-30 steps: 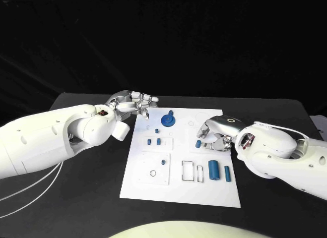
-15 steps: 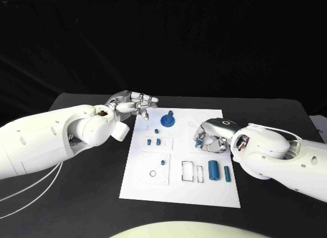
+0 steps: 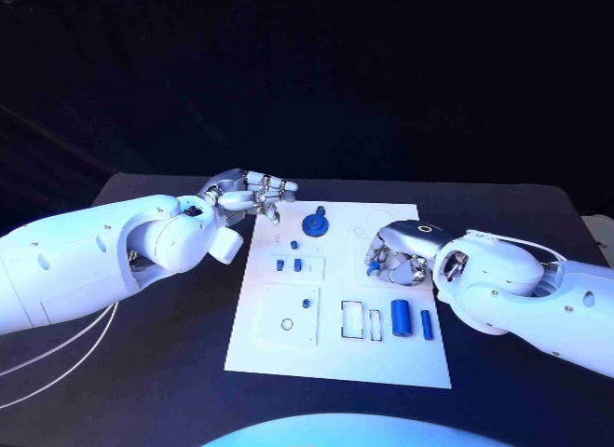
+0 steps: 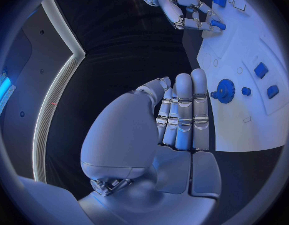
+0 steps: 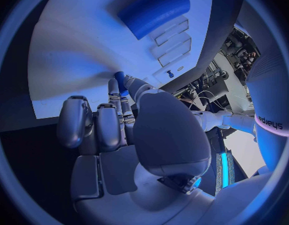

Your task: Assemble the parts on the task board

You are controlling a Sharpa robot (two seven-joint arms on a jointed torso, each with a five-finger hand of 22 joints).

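One Small Part Pinched Above the Board

One small blue part (image 5: 120, 80) sat pinched at the tips of the right hand (image 3: 398, 253), whose fingers (image 5: 113, 97) were curled in around it, low over the right side of the task board (image 3: 336, 358). The left hand (image 3: 253, 194) hovered at the board's far left corner, fingers drawn together and held straight, with nothing in them that could be seen.

On the board lay a round blue gear-like part (image 3: 315, 225) toward the far edge, two small blue blocks (image 3: 289, 265) in a recess near the middle, and two blue cylinders (image 3: 410, 319) side by side near the right edge, close to the right hand.

The likely trouble was the pinch itself: the part was small and held only at the fingertips, so it could twist or drop if lowered off-line into its seat. The curled fingers also stood close to the cylinders and could nudge them. Room was tight along the board's right edge under that arm; the near part of the board and the black tabletop (image 3: 145, 372) around it looked open.
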